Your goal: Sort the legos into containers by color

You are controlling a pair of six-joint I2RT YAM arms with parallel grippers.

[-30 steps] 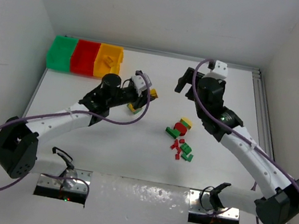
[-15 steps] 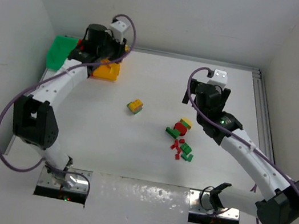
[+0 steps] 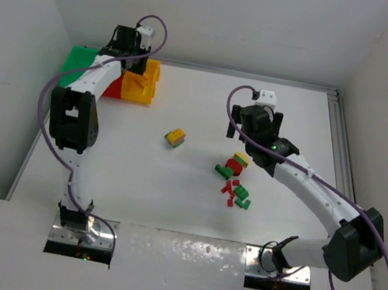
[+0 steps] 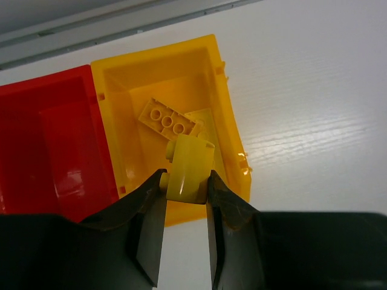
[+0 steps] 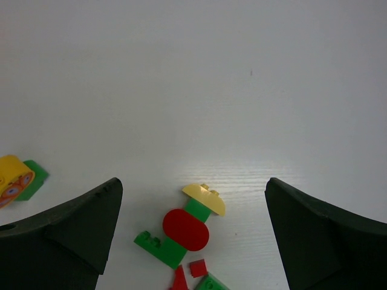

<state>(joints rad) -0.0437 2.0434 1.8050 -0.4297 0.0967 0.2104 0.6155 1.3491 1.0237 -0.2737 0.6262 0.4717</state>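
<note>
Left gripper (image 4: pixel 187 181) over the far left corner of the desk, jaws closed narrow on a yellow lego (image 4: pixel 188 163), held above the yellow bin (image 4: pixel 225 103). A studded yellow plate (image 4: pixel 168 118) lies inside that bin. Red bin (image 4: pixel 36 115) adjoins it, green bin (image 3: pixel 79 65) beyond. Right gripper (image 5: pixel 192 181) spread wide, holding nothing, above the loose pile (image 3: pixel 235 179) right of desk centre. One yellow-green piece (image 3: pixel 175 136) sits apart, mid-desk.

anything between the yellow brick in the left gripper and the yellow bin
Nothing visible: the left gripper holds the rounded yellow plastic brick over the open yellow plastic bin; a flat yellow plate lies inside.
</note>
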